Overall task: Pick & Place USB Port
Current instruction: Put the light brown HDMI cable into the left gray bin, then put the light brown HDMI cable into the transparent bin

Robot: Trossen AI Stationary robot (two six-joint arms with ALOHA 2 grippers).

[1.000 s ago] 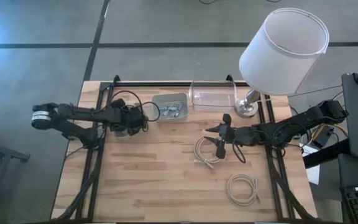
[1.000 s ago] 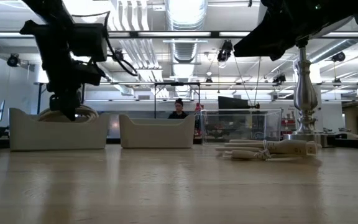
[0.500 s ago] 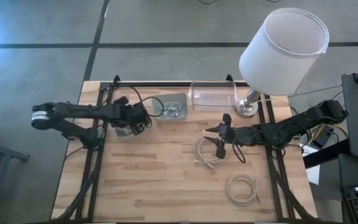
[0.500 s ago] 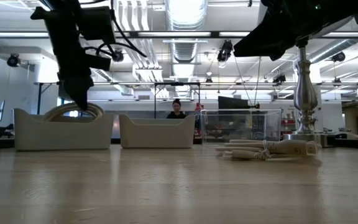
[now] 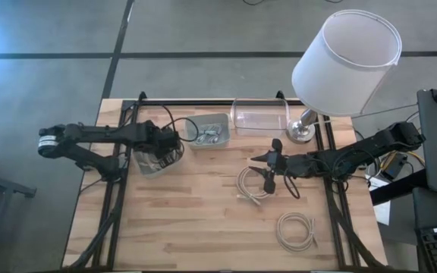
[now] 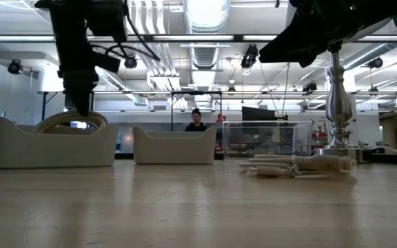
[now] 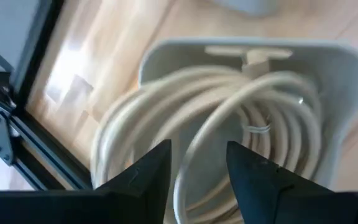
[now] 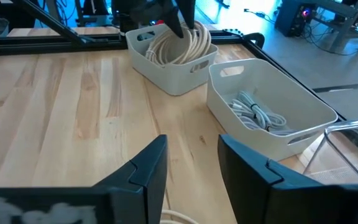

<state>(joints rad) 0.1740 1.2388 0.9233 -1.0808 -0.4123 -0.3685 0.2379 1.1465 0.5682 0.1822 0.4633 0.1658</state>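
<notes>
Pale wooden planks make up the table (image 5: 203, 220), framed by black rails, with a grey floor around it and a long ceiling of strip lights showing beyond it in the low view. At the far right corner stands a lamp (image 5: 345, 53) with a white shade on a silvery base, and next to it lies a clear plastic box (image 5: 260, 116).

Two white bins sit toward the far left. The left bin (image 5: 158, 155) holds a coiled white cable (image 7: 229, 130) (its loops rise above the rim in the low view). The left gripper (image 5: 174, 142) hovers directly over this bin, at its side nearer the second bin; its fingers (image 7: 148, 174) stand a little apart with nothing between them, pointing down at the coil. The second bin (image 5: 209, 130), just beside the first, holds a smaller bundle of white cable (image 8: 257, 112).

The right gripper (image 5: 271, 161) hovers near the table's middle, its jaws spread wide and empty, aimed toward the two bins. Below it on the wood lies a loose cable coil (image 5: 253, 184), well clear of the gripper's fingers. Another coil (image 5: 296, 230) lies well apart, nearer the front edge.

A person (image 6: 197, 120) shows far off in the room behind the table.
</notes>
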